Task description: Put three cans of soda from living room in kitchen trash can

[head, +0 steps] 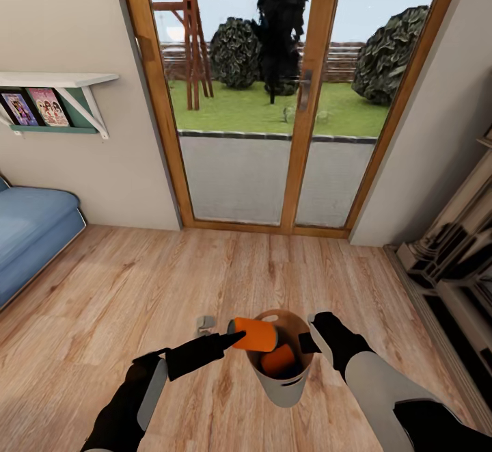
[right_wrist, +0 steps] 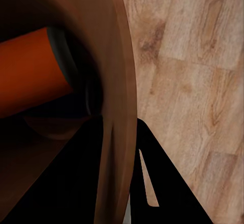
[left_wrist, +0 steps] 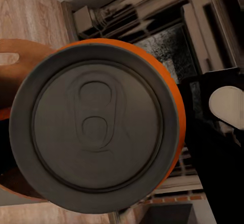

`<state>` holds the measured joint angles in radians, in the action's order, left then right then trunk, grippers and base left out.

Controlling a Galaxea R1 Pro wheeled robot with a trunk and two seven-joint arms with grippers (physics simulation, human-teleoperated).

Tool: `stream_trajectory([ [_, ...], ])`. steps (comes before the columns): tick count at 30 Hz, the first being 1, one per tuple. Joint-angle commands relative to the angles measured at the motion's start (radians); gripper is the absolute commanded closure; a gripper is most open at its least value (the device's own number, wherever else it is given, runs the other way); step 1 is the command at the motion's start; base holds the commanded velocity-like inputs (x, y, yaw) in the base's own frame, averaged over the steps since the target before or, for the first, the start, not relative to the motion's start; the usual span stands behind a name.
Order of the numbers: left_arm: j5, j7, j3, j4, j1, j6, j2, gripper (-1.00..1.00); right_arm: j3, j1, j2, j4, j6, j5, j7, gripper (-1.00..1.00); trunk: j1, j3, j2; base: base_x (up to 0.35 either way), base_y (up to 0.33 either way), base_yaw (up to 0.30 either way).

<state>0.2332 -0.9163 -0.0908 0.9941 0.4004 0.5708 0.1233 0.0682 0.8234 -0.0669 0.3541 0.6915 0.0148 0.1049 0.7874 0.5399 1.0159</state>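
- Far left, the blue sofa (head: 31, 230) sits well away from the work, under a wall shelf (head: 58, 81); bare brown plank floor (head: 171, 281) lies open between it and the arms.
- The left gripper (head: 236, 336) reaches in from the left, pinching an orange soda can (head: 255, 334) by its end — the can lies on its side, long axis pointing rightward across the bucket's mouth. In the left wrist view its grey lid (left_wrist: 96, 132) faces the camera squarely.
- A small grey object (head: 204, 323) lies on the floor just left of the can; I cannot tell what it is.
- The trash can (head: 283, 387) stands upright between the arms, a second orange can (head: 277, 360) already inside. The held can hovers over the left rim, so a release looks likely to drop it in, perhaps after a slight move right.
- The right gripper (head: 316, 337) clamps the bucket's right rim, with the wall (right_wrist: 119, 107) between its fingers.
- Right of that, the dark fireplace surround (head: 454, 267) limits room; glass doors (head: 301, 96) stand ahead.
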Motion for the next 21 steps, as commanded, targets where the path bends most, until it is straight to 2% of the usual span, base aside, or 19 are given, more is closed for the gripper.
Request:
stream_trajectory([
  [1, 0.0, 0.008, 0.0, 0.0, 0.0, 0.0, 0.005, 1.0, -0.002, 0.0, 0.0, 0.0, -0.001, -0.012, -0.004, 1.0, 0.0, 0.0, 0.0, 0.0, 0.0, 0.0],
  [8, 0.0, 0.072, 0.001, 0.0, 0.0, 0.0, 0.014, 1.0, -0.002, 0.0, -0.007, 0.0, -0.001, -0.012, -0.004, 1.0, 0.0, 0.0, 0.0, 0.0, 0.0, 0.0],
  [16, 0.0, 0.081, 0.035, 0.0, 0.0, 0.0, 0.016, 1.0, -0.002, 0.0, -0.013, -0.001, -0.001, -0.012, -0.004, 1.0, 0.0, 0.0, 0.0, 0.0, 0.0, 0.0],
  [21, 0.0, 0.082, 0.043, 0.0, 0.0, 0.0, 0.019, 1.0, -0.002, 0.0, -0.014, -0.001, -0.001, -0.012, -0.004, 1.0, 0.0, 0.0, 0.0, 0.0, 0.0, 0.0],
])
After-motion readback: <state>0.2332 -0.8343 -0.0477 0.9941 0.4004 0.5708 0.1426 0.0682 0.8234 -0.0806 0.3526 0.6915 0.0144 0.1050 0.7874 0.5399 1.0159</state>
